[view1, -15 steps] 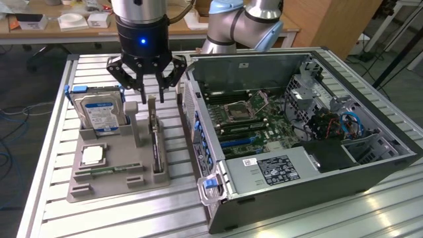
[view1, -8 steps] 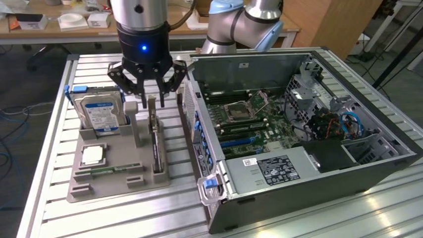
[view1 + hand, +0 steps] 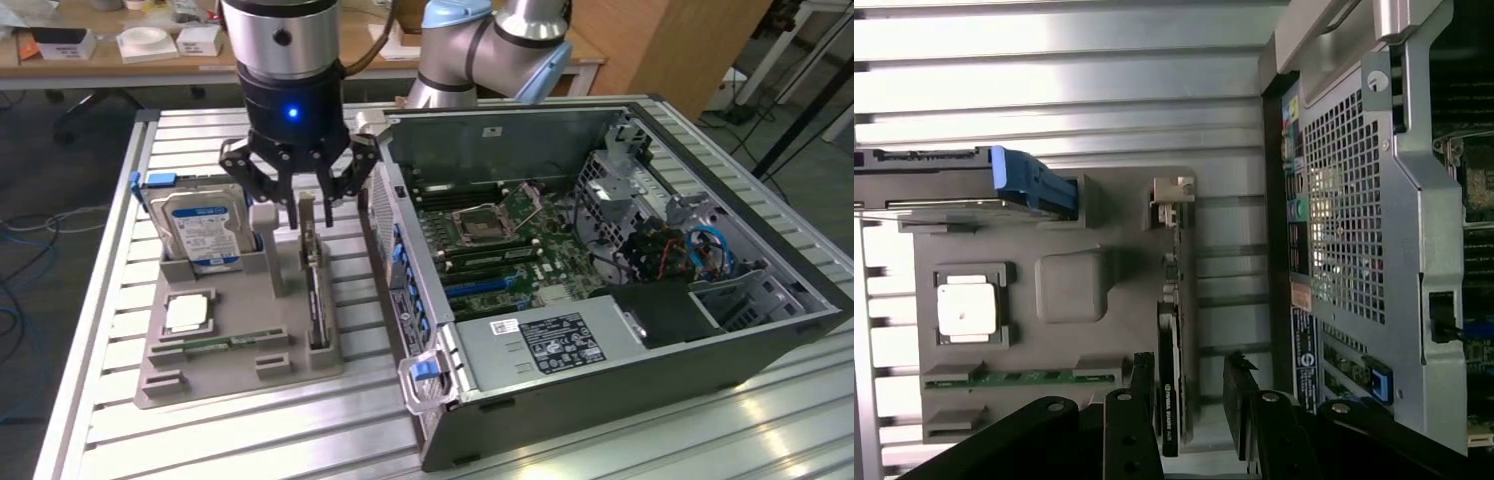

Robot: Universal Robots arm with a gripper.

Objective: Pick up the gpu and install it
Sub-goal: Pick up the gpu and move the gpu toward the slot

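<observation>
Slatted metal counter (image 3: 227,440), grey parts tray (image 3: 167,385) beside an open computer case (image 3: 561,420).
The gpu (image 3: 318,300) stands on edge in the tray slot nearest the case, long axis near-to-far, silvery bracket end far. The gripper (image 3: 310,205) hangs above it, fingers (image 3: 1143,390) spread astride it.

The table (image 3: 107,330) was ribbed aluminium with a dull brushed sheen, the tray (image 3: 200,385) matt grey plastic. The gpu (image 3: 316,290) had a dark, matt board and a silvery metal bracket. The computer case (image 3: 1344,220) was perforated bare metal, smooth and faintly shiny.
</observation>
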